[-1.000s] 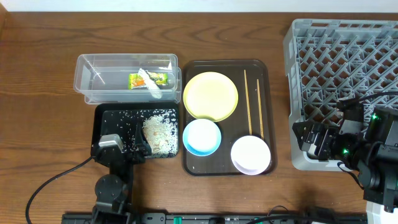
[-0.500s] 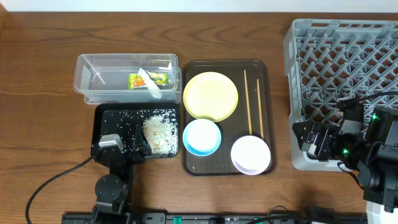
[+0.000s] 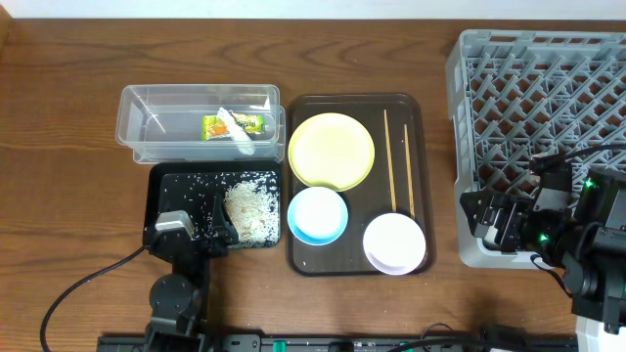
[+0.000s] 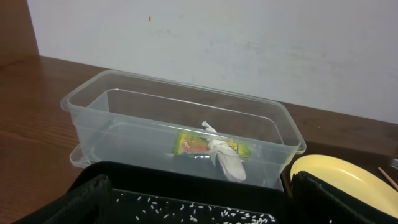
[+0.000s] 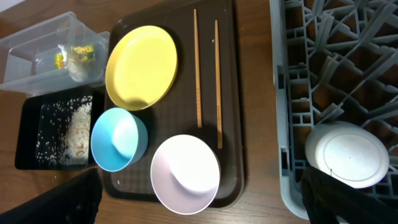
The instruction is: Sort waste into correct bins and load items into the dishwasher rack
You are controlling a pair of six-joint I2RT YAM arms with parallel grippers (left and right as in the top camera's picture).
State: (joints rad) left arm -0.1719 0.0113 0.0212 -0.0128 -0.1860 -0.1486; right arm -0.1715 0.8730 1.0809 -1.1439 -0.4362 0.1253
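Observation:
The snack wrapper [image 3: 235, 124] and the white scrap [image 3: 241, 142] lie in the clear tub [image 3: 147, 122]; both show in the left wrist view [image 4: 194, 144]. Rice bits [image 3: 250, 207] lie in the black container [image 3: 166, 191]. The yellow plate [image 3: 332, 150], blue bowl [image 3: 318, 215], white bowl [image 3: 395, 243] and two chopsticks [image 3: 389, 156] rest on the brown tray. The grey rack [image 3: 543, 108] stands at the right. My left gripper [image 3: 191, 235] is open and empty over the black container's near edge. My right gripper [image 3: 497, 221] is open and empty at the rack's near left corner.
The brown tray [image 3: 416, 117] sits between the bins and the rack. In the right wrist view a round white thing [image 5: 346, 154] shows inside the rack's near left corner [image 5: 286, 186]. Cables trail from both arms along the table's front edge.

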